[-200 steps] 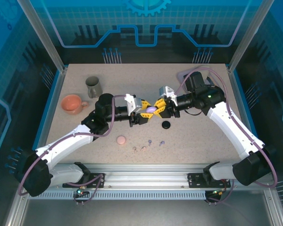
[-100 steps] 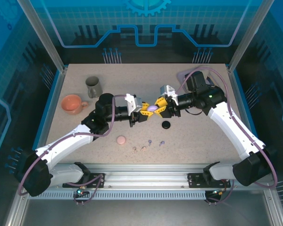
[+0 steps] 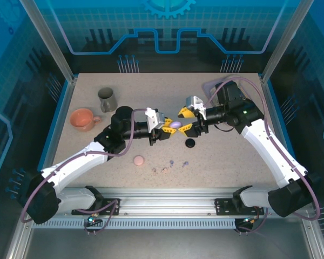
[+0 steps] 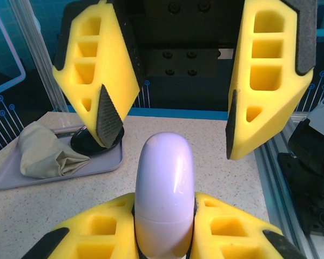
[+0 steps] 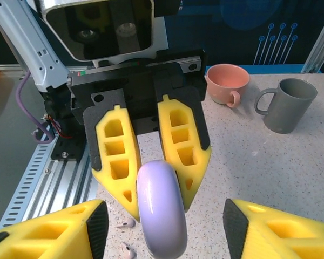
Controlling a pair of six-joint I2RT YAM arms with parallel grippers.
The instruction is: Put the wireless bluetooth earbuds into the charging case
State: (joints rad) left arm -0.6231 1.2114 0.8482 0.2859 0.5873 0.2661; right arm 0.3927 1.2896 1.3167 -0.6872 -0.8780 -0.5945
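Observation:
A lavender charging case point(image 3: 175, 124) hangs above the table's middle, and my left gripper point(image 3: 168, 129) is shut on it. In the left wrist view the case point(image 4: 164, 194) stands upright between my yellow fingers point(image 4: 97, 237). My right gripper point(image 3: 184, 121) faces it, open, its fingers point(image 5: 48, 232) standing apart on either side of the case point(image 5: 162, 210) without touching it. Several tiny earbuds point(image 3: 164, 170) lie on the table near the front; two pale ones point(image 5: 127, 222) show below the case. A black case point(image 3: 190, 143) and a pink case point(image 3: 139, 160) rest on the table.
A grey mug point(image 3: 107, 99) and a pink cup point(image 3: 82, 118) stand at the back left. In the left wrist view a grey tray point(image 4: 54, 162) holds a crumpled cloth point(image 4: 40, 151). The metal frame rail runs along the near edge.
My left gripper has shut on the lavender case. My right gripper has opened, let go of the case, and drawn back slightly to the right.

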